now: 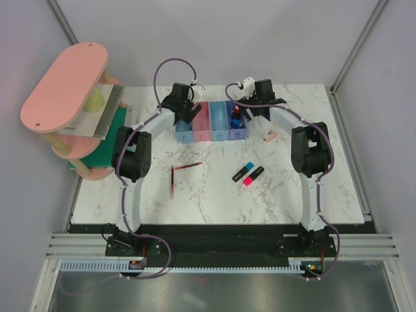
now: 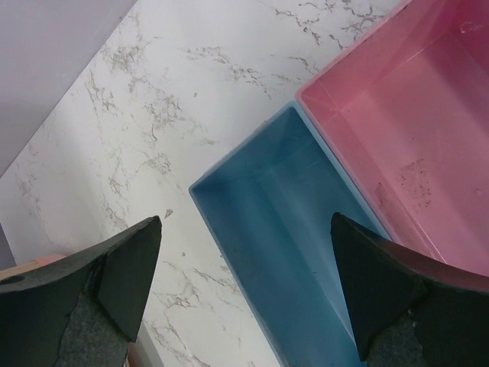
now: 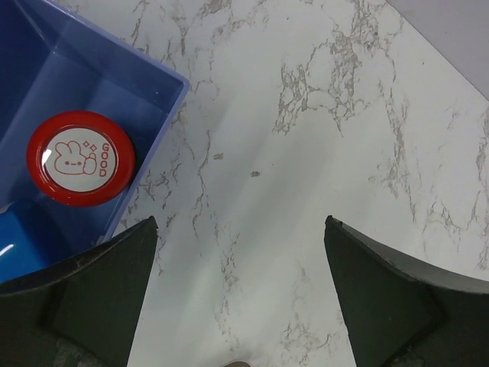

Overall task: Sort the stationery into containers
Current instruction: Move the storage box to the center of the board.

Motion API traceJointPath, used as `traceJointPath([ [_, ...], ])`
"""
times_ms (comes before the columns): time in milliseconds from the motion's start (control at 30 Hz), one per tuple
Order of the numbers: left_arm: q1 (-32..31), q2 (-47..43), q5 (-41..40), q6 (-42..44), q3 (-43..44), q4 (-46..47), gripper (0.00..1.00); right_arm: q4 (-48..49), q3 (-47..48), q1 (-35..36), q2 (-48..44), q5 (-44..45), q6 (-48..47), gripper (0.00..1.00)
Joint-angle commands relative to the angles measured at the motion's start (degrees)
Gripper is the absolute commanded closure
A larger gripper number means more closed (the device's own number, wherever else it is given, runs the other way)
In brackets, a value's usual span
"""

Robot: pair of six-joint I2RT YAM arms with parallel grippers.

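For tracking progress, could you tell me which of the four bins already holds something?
The purple bin at the row's right end: a red-capped stamp stands inside; the other three look empty.

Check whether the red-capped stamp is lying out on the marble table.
No: the right wrist view shows the red-capped stamp standing cap up inside the right-end bin, within its walls.

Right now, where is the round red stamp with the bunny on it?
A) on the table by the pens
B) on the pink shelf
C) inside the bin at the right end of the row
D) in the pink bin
C: the red stamp stands inside the end bin.
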Motion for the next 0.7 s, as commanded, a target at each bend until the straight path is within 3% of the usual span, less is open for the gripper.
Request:
traceJointPath([
  [0, -5.08, 3.86, 5.29, 0.93, 0.91, -2.0, 0.0, -0.1, -1.6, 1.61, -1.63, -4.25, 1.56, 0.02],
  [667, -10.53, 9.58, -4.81, 9.02, -0.23, -7.45, 0.0, -0.28, -3.53, 1.52, -3.48, -3.81, 0.68, 0.02],
])
